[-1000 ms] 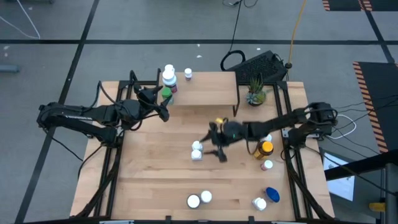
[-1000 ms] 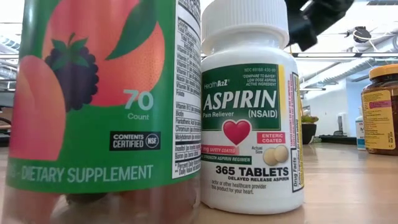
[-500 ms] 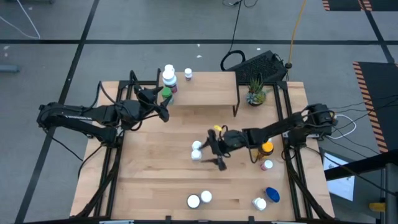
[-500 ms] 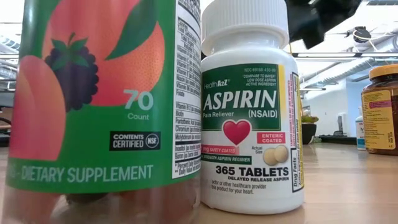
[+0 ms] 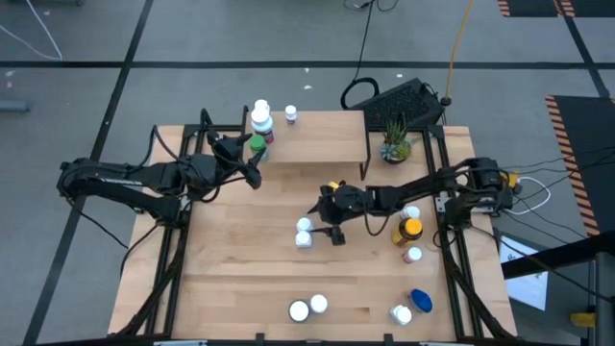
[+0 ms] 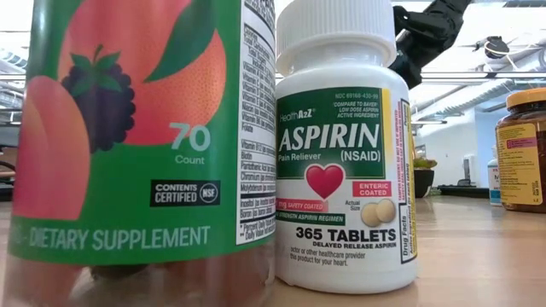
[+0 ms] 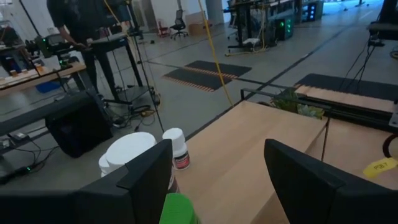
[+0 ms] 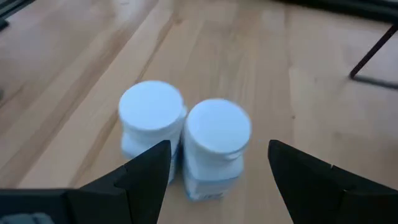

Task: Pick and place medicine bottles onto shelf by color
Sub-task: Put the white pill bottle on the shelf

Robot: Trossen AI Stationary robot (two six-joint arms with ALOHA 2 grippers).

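Note:
The shelf (image 5: 317,135) stands at the table's far side on black legs. On its left end stand two white bottles (image 5: 260,115) (image 5: 291,115) and a green bottle (image 5: 257,146). My left gripper (image 5: 245,161) hovers open at that end, the green cap (image 7: 177,210) low between its fingers. Mid-table, two white-capped bottles (image 8: 152,121) (image 8: 216,140) stand side by side on their bases. My right gripper (image 5: 325,223) is open just to their right, fingers pointing at them without touching.
An amber bottle (image 5: 411,229) and small white ones (image 5: 413,255) stand under the right arm. A blue bottle (image 5: 420,300) and a white one (image 5: 402,313) sit at the near right. A supplement bottle (image 6: 136,145) and an aspirin bottle (image 6: 341,162) stand at the near edge. A potted plant (image 5: 394,144) is far right.
My right gripper has come down and edged toward the table's left, closer to the two white-capped bottles, staying open. The bottles have not moved.

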